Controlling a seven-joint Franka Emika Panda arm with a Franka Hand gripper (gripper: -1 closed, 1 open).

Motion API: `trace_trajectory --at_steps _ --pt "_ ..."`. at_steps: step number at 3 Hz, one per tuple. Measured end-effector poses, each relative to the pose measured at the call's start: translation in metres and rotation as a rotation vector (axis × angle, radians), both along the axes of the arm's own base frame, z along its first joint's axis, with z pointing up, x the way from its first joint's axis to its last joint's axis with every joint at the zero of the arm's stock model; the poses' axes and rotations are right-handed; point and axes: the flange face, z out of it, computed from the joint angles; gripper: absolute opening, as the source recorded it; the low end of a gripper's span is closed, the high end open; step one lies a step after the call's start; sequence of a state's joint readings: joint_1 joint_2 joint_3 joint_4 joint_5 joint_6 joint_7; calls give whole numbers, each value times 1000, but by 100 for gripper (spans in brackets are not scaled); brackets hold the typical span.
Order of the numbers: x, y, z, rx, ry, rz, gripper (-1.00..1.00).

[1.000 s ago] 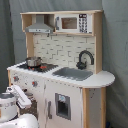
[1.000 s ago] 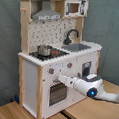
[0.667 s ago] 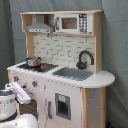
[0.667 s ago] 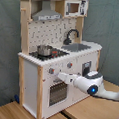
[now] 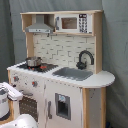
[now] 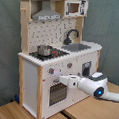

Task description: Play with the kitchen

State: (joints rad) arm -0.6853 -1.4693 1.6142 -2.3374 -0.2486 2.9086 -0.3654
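Since one second ago, arm (image 6: 89, 84) rises and draws back from the oven front.

First exterior view: kitchen (image 5: 62, 70) stands centre frame against a grey curtain. Pot (image 5: 33, 61) on stovetop (image 5: 37, 66), left; sink (image 5: 74, 73) and faucet (image 5: 85, 58), right; hood (image 5: 40, 27) and microwave (image 5: 72, 22) above. Gripper (image 5: 10, 92) at left edge, beside the knobs; jaw state cannot be told.

Second exterior view: kitchen on a wooden table (image 6: 22, 112). Gripper (image 6: 62, 78) tip just beside the oven door (image 6: 58, 91), below the knobs; jaw state cannot be told.
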Motion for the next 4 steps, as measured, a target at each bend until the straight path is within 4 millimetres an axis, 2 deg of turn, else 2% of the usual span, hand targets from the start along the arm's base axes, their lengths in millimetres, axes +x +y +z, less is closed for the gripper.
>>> trace_trajectory --at_steps 1,2,3,4 --pt "-4 13 22 -45 -11 62 100" --pt "7 35 35 -57 -23 104 100" --pt "25 42 39 -101 -23 122 100" --pt "28 46 40 -198 -19 146 100"
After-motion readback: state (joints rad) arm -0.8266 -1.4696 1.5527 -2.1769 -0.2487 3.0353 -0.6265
